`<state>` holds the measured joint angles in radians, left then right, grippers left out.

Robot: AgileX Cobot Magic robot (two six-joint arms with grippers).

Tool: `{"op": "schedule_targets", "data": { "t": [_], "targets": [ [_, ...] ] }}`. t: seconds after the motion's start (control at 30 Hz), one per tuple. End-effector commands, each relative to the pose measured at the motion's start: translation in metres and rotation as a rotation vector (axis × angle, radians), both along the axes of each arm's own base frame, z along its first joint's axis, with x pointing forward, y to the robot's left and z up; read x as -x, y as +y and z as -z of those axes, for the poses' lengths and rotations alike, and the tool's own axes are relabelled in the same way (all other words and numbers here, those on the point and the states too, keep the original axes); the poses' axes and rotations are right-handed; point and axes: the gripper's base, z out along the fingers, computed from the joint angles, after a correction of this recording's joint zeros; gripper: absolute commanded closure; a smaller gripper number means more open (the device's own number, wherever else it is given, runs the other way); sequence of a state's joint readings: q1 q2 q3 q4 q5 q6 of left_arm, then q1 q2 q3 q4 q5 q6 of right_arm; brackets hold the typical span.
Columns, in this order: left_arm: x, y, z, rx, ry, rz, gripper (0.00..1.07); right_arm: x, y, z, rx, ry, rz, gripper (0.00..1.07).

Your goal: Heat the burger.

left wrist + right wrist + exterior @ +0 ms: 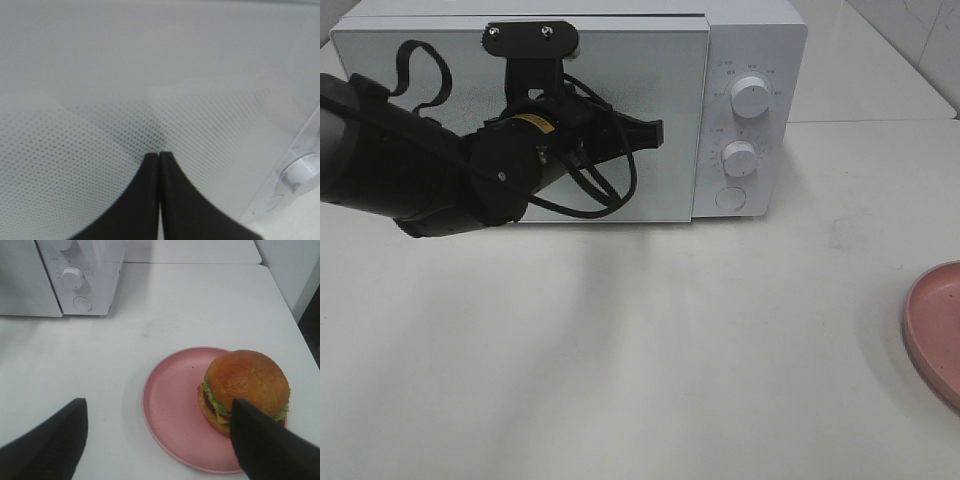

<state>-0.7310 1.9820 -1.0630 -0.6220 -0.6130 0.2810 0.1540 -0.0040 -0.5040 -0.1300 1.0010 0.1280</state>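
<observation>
The burger (247, 382), with a golden bun, green lettuce and yellow cheese, sits on the right side of a pink plate (172, 410) in the right wrist view. My right gripper (157, 407) hovers open above the plate, one finger overlapping the burger's near edge; whether it touches cannot be told. My left gripper (657, 132) is shut and empty, its tips (159, 156) close to the closed, mesh-patterned door (620, 110) of the white microwave (750, 60). The overhead view shows only a sliver of the plate (938, 330), and the burger is outside it.
The microwave's panel carries two knobs (750, 97) (739, 157) and a round button (730, 198). The left arm (410, 165) with its cables spans the door front. The table's right edge (300, 335) lies just beyond the plate.
</observation>
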Motion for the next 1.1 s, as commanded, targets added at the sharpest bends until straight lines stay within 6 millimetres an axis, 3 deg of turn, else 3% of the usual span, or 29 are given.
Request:
{"op": "schedule_targets", "data": {
  "t": [0.03,0.3,0.57,0.93,0.97,1.0,1.1],
  "targets": [
    [-0.017,0.008,-0.013,0.051,-0.083,-0.084,1.07,0.004,-0.001,0.002,0.012,-0.027,-0.002,0.31],
    [-0.020,0.005,-0.009,0.031,-0.087,-0.079,1.07,0.004,-0.001,0.002,0.012,-0.027,-0.002,0.31],
    [-0.010,-0.001,-0.019,-0.022,-0.015,0.022,1.07,0.004,-0.001,0.002,0.012,-0.027,-0.002,0.31],
    [0.037,0.016,-0.033,-0.097,0.234,0.203,1.07,0.004,-0.001,0.002,0.012,-0.027,-0.002,0.31],
    [0.042,0.018,-0.032,-0.101,0.258,0.214,1.05,0.004,-0.001,0.002,0.012,-0.027,-0.002,0.31],
    [0.052,0.023,-0.034,-0.097,0.313,0.235,0.95,0.004,-0.001,0.002,0.012,-0.027,-0.002,0.31],
    [0.054,0.025,-0.034,-0.095,0.336,0.240,0.88,0.004,-0.001,0.002,0.012,-0.027,-0.002,0.31]
  ]
}}
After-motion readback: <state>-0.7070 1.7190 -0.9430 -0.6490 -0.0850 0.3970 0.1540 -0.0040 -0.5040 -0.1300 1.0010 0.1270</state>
